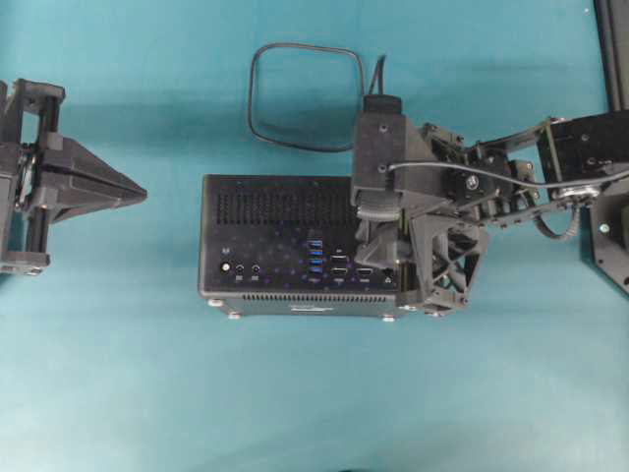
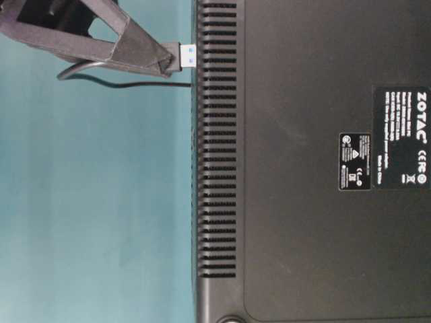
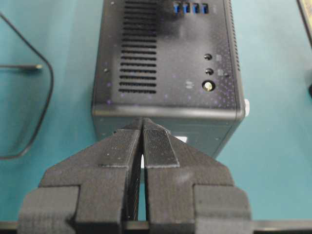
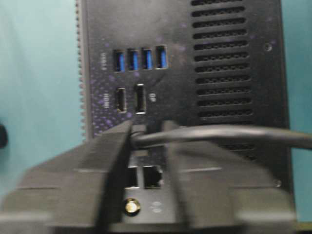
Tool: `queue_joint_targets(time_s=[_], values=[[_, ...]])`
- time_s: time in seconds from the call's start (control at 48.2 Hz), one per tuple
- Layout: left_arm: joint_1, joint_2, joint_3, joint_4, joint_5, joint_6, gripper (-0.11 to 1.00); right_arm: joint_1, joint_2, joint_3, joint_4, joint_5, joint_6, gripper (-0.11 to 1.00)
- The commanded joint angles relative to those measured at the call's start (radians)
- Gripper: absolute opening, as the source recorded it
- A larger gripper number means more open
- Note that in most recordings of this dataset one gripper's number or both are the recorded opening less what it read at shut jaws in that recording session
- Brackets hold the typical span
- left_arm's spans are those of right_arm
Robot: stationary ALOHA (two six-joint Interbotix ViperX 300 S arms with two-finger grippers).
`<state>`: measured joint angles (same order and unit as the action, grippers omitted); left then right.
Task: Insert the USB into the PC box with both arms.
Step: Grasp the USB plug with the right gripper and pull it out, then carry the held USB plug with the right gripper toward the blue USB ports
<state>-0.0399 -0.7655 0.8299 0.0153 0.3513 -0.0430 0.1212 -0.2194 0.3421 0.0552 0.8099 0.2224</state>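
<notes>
Right pincer clamped on the USB plug, blue tip (seen from the table-level view) sticking out just beside the PC box grille edge, over the box's right end. Cable loop lying on the teal surface behind the box. Left pincer closed, empty, left of the box, apart.

Matt black PC box, ribbed plastic fingers, smooth teal table
</notes>
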Motion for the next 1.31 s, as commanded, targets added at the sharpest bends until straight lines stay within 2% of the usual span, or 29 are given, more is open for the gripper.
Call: queue_joint_targets(time_s=[0.0,0.187,0.373,0.684,0.85,0.933,1.037,1.161,1.286], values=[[0.002,-0.002,-0.012,0.0,-0.009,0.0,0.0,-0.005,-0.012,-0.031,-0.005,-0.003,-0.014,0.22],[0.002,-0.002,-0.014,0.0,-0.009,0.0,0.0,-0.005,-0.012,-0.038,-0.003,0.002,-0.014,0.12],[0.002,-0.002,-0.014,0.002,-0.011,0.0,0.0,-0.005,-0.011,-0.067,-0.009,0.029,-0.012,0.1],[0.002,-0.002,-0.012,0.0,-0.015,-0.002,0.0,0.011,-0.002,-0.135,-0.077,0.04,-0.009,0.1],[0.002,-0.002,-0.012,0.002,-0.015,-0.002,0.0,0.035,0.04,-0.178,-0.144,0.04,-0.005,0.1],[0.002,-0.002,-0.012,0.002,-0.015,-0.002,0.0,0.04,0.063,-0.195,-0.16,0.041,-0.003,0.1],[0.002,-0.003,-0.011,0.0,-0.015,-0.002,0.0,0.041,0.083,-0.202,-0.175,0.06,-0.003,0.1],[0.002,-0.005,-0.008,0.002,-0.015,-0.002,0.0,0.04,0.097,-0.204,-0.229,0.081,-0.003,0.1],[0.002,-0.005,-0.008,0.0,-0.015,-0.003,0.0,0.034,0.1,-0.204,-0.255,0.078,-0.003,0.1]])
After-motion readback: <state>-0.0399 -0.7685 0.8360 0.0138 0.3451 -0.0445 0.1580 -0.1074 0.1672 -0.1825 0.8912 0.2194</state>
